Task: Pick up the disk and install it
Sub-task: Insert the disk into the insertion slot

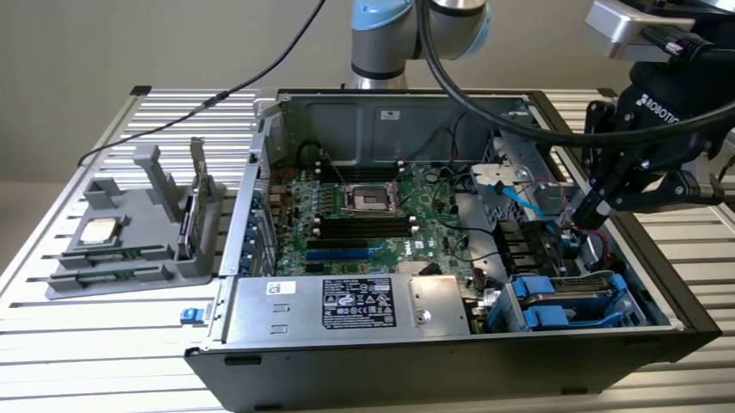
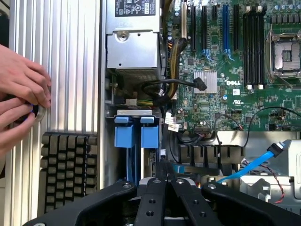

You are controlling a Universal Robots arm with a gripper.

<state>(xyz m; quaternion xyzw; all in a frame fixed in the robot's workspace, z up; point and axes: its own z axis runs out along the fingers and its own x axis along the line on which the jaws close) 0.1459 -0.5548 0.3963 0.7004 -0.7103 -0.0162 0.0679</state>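
Note:
The disk [image 1: 571, 298], a grey drive in a blue plastic carrier, lies in the drive bay at the front corner of the open computer case [image 1: 460, 366], on the exterior view's right. The carrier's blue ends [image 2: 136, 135] appear in the wrist view, just beyond my fingertips. My gripper [image 1: 587, 217] hangs above the case, a little behind the bay and apart from the disk. Its black fingers [image 2: 151, 195] are pressed together, shut on nothing.
The motherboard [image 1: 356, 219] with its socket and several cables fills the case; a blue data cable [image 2: 256, 162] runs beside my gripper. A grey fixture [image 1: 126, 237] holds a small chip and an upright card. A person's hands [image 2: 21, 101] hold a small round part above a keyboard [image 2: 70, 172].

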